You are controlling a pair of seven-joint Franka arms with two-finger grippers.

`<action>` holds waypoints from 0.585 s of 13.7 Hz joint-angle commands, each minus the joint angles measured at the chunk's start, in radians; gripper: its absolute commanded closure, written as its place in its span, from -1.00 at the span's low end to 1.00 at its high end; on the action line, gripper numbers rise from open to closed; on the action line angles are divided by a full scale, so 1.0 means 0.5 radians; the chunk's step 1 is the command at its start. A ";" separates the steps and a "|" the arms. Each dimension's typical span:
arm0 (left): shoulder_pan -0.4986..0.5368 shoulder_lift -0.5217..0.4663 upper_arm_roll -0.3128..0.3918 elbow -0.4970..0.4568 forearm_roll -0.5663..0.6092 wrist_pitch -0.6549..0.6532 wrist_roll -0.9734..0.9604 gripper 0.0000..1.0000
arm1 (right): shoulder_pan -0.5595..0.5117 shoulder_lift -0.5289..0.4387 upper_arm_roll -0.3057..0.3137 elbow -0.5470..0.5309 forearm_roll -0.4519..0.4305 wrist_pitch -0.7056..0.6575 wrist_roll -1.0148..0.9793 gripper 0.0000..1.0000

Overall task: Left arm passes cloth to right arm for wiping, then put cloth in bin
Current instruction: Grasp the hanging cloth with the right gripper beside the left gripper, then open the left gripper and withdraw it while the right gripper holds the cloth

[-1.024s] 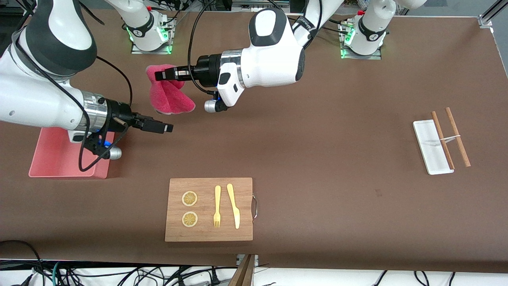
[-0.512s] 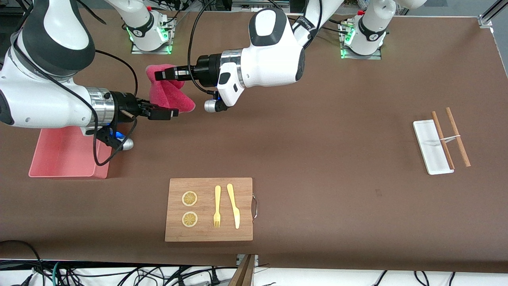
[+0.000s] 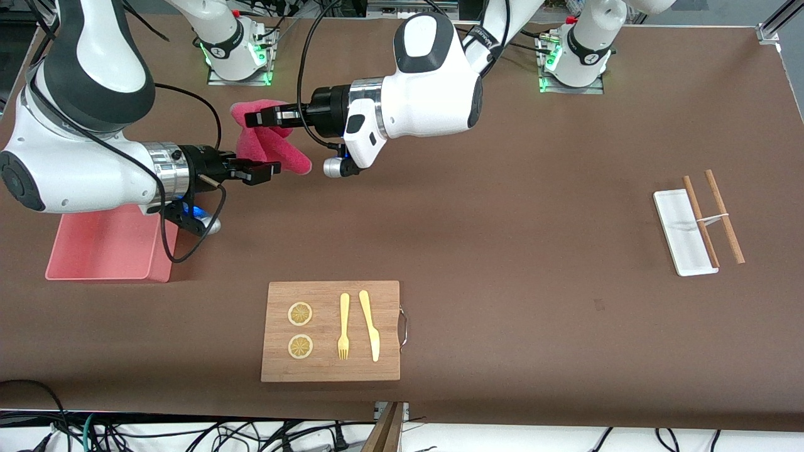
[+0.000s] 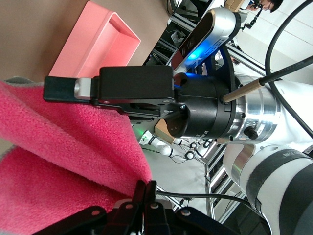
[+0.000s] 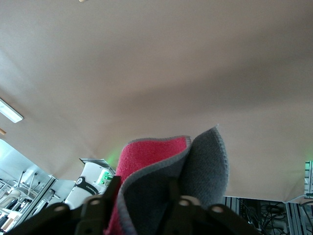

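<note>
Two lemon slices (image 3: 300, 329), a yellow fork (image 3: 343, 326) and a yellow knife (image 3: 370, 324) lie on the wooden board (image 3: 330, 370), the thing nearest the front camera. Farther from that camera than the board, toward the right arm's end of the table, sits the pink bin (image 3: 107, 248), partly covered by the right arm. Toward the left arm's end, well apart from the board, a small white tray (image 3: 681, 232) lies with two brown sticks (image 3: 713, 215) resting across its edge.

Farther than the board again, both grippers meet in the air over bare table, between the board and the arm bases. The left gripper (image 3: 254, 118) is clamped on the top of the cloth (image 3: 276, 150), which hangs down in folds, crimson outside and grey inside. The right gripper (image 3: 267, 169) has its fingers set on either side of the cloth's lower fold; the gap between them looks narrow, with fabric in it. The right gripper and its wrist stand between the cloth and the bin.
</note>
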 commanded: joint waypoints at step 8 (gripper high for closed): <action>-0.014 0.033 0.022 0.067 -0.062 0.018 -0.021 1.00 | -0.014 0.002 -0.011 0.018 0.082 -0.053 -0.009 1.00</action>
